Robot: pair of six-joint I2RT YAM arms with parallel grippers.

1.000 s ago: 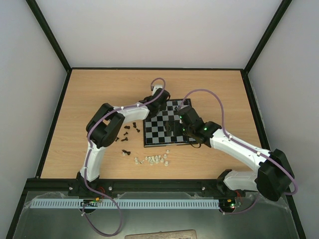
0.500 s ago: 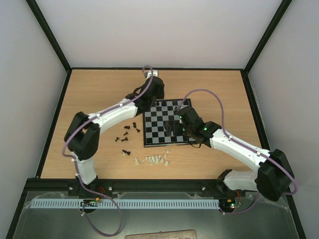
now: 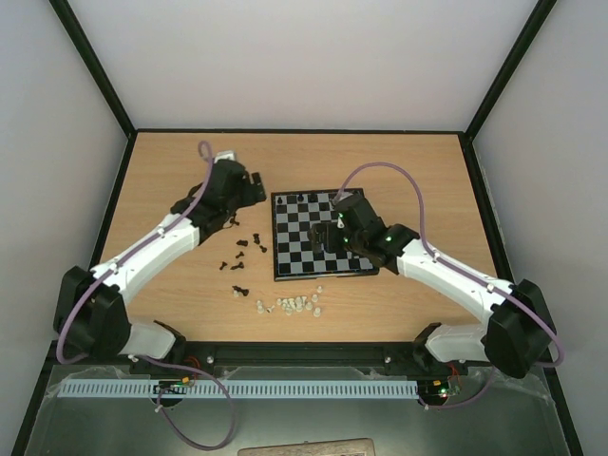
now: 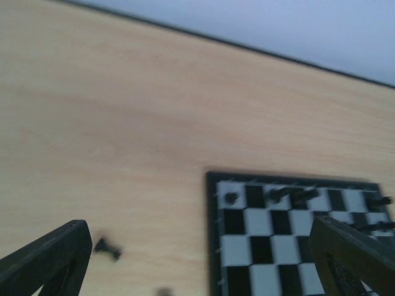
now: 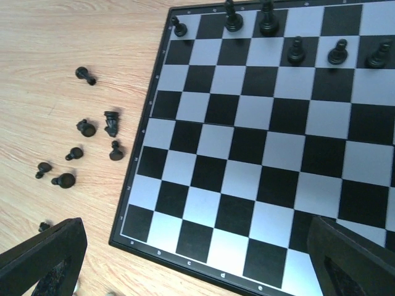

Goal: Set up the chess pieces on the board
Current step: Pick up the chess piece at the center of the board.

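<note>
The board (image 3: 299,253) lies mid-table. Several black chess pieces (image 5: 268,18) stand on its two far rows, one on the far left corner square (image 4: 231,198). More black chess pieces (image 3: 243,253) lie loose on the wood left of the board, and they also show in the right wrist view (image 5: 111,123). My left gripper (image 3: 253,186) hovers left of the board's far left corner, open and empty (image 4: 197,271). My right gripper (image 3: 333,234) hangs over the board's middle, open with only bare squares (image 5: 247,148) between its fingers (image 5: 46,259).
A cluster of whitish translucent chessmen (image 3: 291,305) lies on the table in front of the board's near edge. One black piece (image 3: 239,291) sits apart near them. Black frame rails and grey walls border the tabletop.
My left gripper opened over the board's far left corner, and the arm swung away to the left. The right gripper moved slightly toward the far side and stayed open.
</note>
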